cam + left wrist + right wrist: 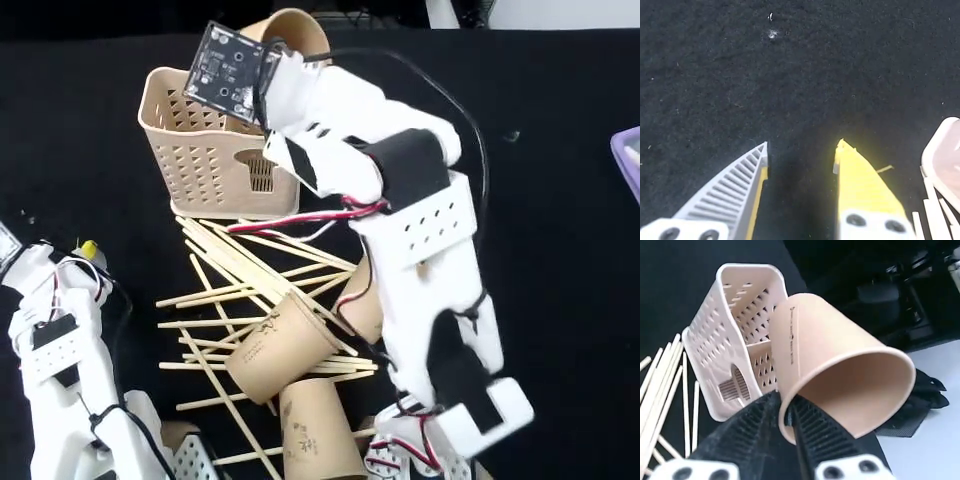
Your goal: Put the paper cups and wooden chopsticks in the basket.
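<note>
My right gripper (788, 407) is shut on the rim of a brown paper cup (840, 365), which is tilted over the far corner of the beige slotted basket (735, 335). From above, that cup (296, 28) sits at the back edge of the basket (205, 150), behind the wrist. Several wooden chopsticks (250, 290) lie scattered in front of the basket. Two cups (280, 345) (320, 432) lie on their sides among them, and a third cup (365, 298) is half hidden by the right arm. My left gripper (800, 157) hangs open over bare black cloth at the table's left.
A purple container (628, 150) shows at the right edge. The right arm (420, 250) stretches over the pile's right side. A white part (940, 160) sits close beside the left gripper. Black cloth (80, 150) left of the basket is bare.
</note>
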Robot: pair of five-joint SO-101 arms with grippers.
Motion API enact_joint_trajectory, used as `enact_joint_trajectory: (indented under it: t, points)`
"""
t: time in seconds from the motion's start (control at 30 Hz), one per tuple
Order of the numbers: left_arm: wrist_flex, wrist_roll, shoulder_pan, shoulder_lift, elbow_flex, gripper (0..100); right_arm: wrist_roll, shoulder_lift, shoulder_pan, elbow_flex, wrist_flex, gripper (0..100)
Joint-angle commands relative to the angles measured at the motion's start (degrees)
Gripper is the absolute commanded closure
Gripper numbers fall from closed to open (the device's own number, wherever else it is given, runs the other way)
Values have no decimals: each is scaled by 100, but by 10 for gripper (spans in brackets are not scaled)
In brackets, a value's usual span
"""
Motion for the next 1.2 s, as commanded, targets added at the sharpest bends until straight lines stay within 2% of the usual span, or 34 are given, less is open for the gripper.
enact_joint_trajectory:
  t: [0.0, 0.2, 0.37, 0.43, 0.6, 0.97, 1.17]
  points:
    - [-97, 9, 101, -70, -22, 784, 369, 215, 176, -374, 290, 988]
    - [-97, 9, 101, -70, -22, 784, 527, 585, 589, -374, 396, 988]
    - [-97, 9, 101, -70, -22, 784, 519, 716, 589, -347, 396, 982]
    - [-97, 9, 101, -62, -22, 784, 492, 716, 519, -356, 378, 933]
    - [-97, 9, 84, -62, -22, 784, -554, 673, 466, -391, 211, 757]
    - [-97, 9, 101, -62, -22, 784, -1855, 576, 510, -435, -519, 773]
    - [-97, 9, 101, -62, -22, 784, -2813, 576, 695, -382, -1222, 773]
